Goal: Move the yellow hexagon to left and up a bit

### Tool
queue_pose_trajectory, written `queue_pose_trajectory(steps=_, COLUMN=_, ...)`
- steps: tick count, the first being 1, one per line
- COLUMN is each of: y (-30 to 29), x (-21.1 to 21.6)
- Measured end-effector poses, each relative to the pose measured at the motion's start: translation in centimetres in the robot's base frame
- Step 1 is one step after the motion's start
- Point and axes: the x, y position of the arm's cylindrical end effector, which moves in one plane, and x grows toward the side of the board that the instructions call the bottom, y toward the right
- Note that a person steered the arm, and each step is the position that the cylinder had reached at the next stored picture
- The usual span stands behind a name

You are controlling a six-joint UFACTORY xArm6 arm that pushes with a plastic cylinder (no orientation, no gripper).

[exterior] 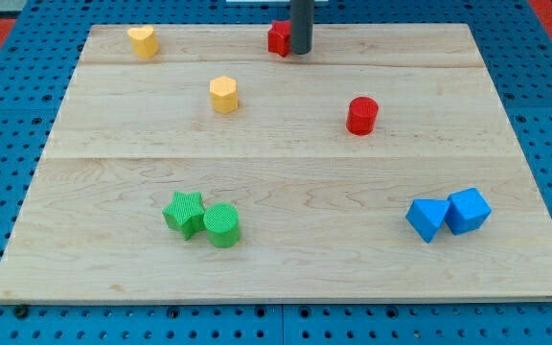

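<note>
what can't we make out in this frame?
- Red block at the view's top: shape unclear, my tip hides its right side.
- Whether my tip touches it: cannot tell.
- Rod's upper part: cut off by the view's top edge.
- Yellow block, top left: shape too small to tell.

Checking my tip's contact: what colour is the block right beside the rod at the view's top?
Red, touching my tip on its left; the only camera view shows it.
</note>
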Motion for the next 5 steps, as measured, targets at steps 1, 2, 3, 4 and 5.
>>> queue_pose_trajectory(steps=1, y=4.3, x=-0.1)
queue_pose_trajectory(steps=2, y=5.6, x=-0.1)
queue_pose_trajectory(steps=3, y=5.6, x=-0.1)
queue_pose_trajectory(steps=4, y=5.9, x=-0.1)
queue_pose_trajectory(steps=5, y=6.0, x=1.4)
